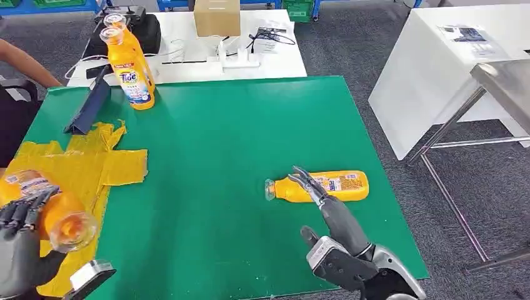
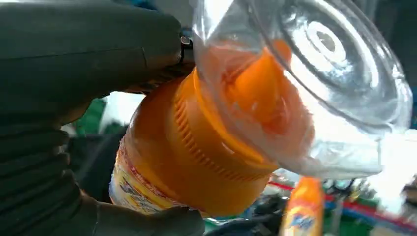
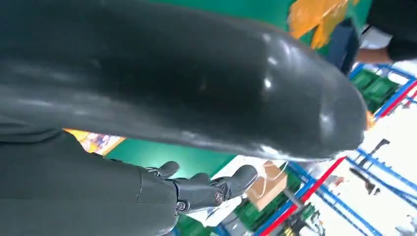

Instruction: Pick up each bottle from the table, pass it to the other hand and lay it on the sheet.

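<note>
My left hand (image 1: pixel 22 240) grips an orange bottle with a clear cap (image 1: pixel 59 215) above the yellow sheet (image 1: pixel 94 165) at the table's near left. The left wrist view shows that bottle (image 2: pixel 196 157) close up, clear cap outward, in my left hand (image 2: pixel 74 64). A second orange bottle (image 1: pixel 325 186) lies on its side on the green table (image 1: pixel 219 137) at the right. My right hand (image 1: pixel 331 212) reaches over it with fingers spread, fingertips above its neck end, holding nothing. Two upright orange Tide bottles (image 1: pixel 130 62) stand at the far left. My right hand (image 3: pixel 196 191) also shows in the right wrist view, fingers apart.
A dark blue tablet stand (image 1: pixel 90 106) leans beside the sheet. A person's arm (image 1: pixel 25 62) comes in at the far left. Behind the green table is a white table (image 1: pixel 275 56) with a cardboard box (image 1: pixel 217 17) and cables. A white table (image 1: pixel 431 69) and a metal frame (image 1: pixel 487 94) stand to the right.
</note>
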Tool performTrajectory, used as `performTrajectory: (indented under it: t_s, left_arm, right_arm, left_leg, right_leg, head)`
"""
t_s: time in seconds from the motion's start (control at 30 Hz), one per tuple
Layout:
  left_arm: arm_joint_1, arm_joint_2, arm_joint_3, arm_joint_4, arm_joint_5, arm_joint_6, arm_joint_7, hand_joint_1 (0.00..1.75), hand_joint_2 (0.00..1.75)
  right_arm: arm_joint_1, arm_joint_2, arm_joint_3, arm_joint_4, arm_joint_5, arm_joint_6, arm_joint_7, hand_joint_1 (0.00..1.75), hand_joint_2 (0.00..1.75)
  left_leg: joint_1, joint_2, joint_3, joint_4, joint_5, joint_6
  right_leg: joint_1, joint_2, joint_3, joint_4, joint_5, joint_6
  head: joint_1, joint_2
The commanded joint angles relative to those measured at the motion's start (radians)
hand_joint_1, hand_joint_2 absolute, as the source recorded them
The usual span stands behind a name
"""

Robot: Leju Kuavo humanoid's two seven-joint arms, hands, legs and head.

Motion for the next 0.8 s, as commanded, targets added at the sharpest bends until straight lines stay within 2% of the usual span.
performTrajectory:
  t_s: [0.03,0.1,0.13,0.27,0.33,0.43,0.57,0.67,0.8]
  left_arm:
    - [-0.078,0.079,-0.063,0.243,-0.071,-0.01,0.048,1.75,1.75]
    - [-0.073,0.083,-0.064,0.233,-0.071,-0.013,0.055,1.75,1.75]
    - [-0.072,0.088,-0.072,0.228,-0.072,-0.024,0.058,1.75,1.75]
    - [-0.147,0.099,-0.199,0.355,-0.178,-0.117,0.132,1.75,1.75]
    - [-0.174,0.116,-0.246,0.431,-0.195,-0.136,0.163,1.75,1.75]
    - [-0.223,0.121,-0.325,0.569,-0.205,-0.169,0.183,1.75,1.75]
    - [-0.281,0.111,-0.398,0.664,-0.233,-0.238,0.202,1.75,1.75]
    - [-0.331,0.09,-0.442,0.72,-0.233,-0.291,0.2,1.75,1.75]
    - [-0.379,0.102,-0.492,0.765,-0.225,-0.368,0.215,1.75,1.75]
  right_arm:
    - [0.034,-0.034,-0.059,-0.011,-0.006,-0.017,-0.004,0.0,0.0]
    - [0.029,-0.027,-0.055,-0.009,-0.005,-0.018,-0.002,0.0,0.0]
    - [0.03,-0.03,-0.054,-0.009,-0.005,-0.018,-0.002,0.0,1.75]
    - [0.106,-0.088,-0.128,-0.034,0.027,-0.054,-0.043,0.0,1.75]
    - [0.083,-0.077,-0.141,-0.01,0.049,-0.041,-0.049,0.0,1.75]
    - [0.03,-0.029,-0.143,0.041,0.064,-0.023,-0.059,0.0,1.75]
    - [0.004,-0.037,-0.14,0.092,0.135,-0.026,-0.081,0.0,1.75]
    - [-0.015,-0.049,-0.177,0.151,0.169,-0.026,-0.078,0.0,1.75]
    - [-0.059,-0.024,-0.21,0.221,0.188,-0.004,-0.1,0.0,1.75]
  left_leg:
    - [-0.001,-0.001,0.004,-0.001,-0.001,0.001]
    - [-0.002,0.002,0.005,0.0,-0.002,0.001]
    - [-0.001,0.002,0.004,-0.001,-0.002,0.0]
    - [-0.002,-0.004,0.005,0.0,-0.002,0.001]
    - [-0.003,-0.006,0.005,-0.001,-0.001,0.001]
    - [-0.003,-0.001,0.005,-0.003,0.0,0.001]
    - [-0.003,0.003,0.007,-0.003,-0.001,0.0]
    - [-0.003,0.0,0.007,-0.003,0.0,0.001]
    - [-0.003,0.002,0.006,-0.002,0.0,0.001]
  right_leg:
    - [-0.001,-0.002,0.004,0.0,-0.002,-0.002]
    - [-0.001,-0.001,0.005,0.0,-0.002,-0.002]
    - [-0.001,0.0,0.004,0.0,-0.002,-0.002]
    - [-0.001,-0.006,0.006,0.001,-0.004,-0.002]
    - [-0.003,-0.009,0.007,0.0,-0.004,-0.002]
    - [-0.002,-0.003,0.006,-0.002,-0.001,-0.002]
    - [-0.002,0.0,0.006,-0.001,0.0,-0.002]
    - [-0.002,-0.003,0.007,-0.002,-0.001,-0.002]
    - [-0.001,0.0,0.008,-0.002,0.0,-0.001]
  head:
    - [0.0,0.0]
    - [0.0,0.0]
    - [0.0,0.0]
    - [0.0,0.0]
    - [0.0,0.0]
    - [0.0,0.0]
    - [0.0,0.0]
    - [0.0,0.0]
    - [0.0,0.0]
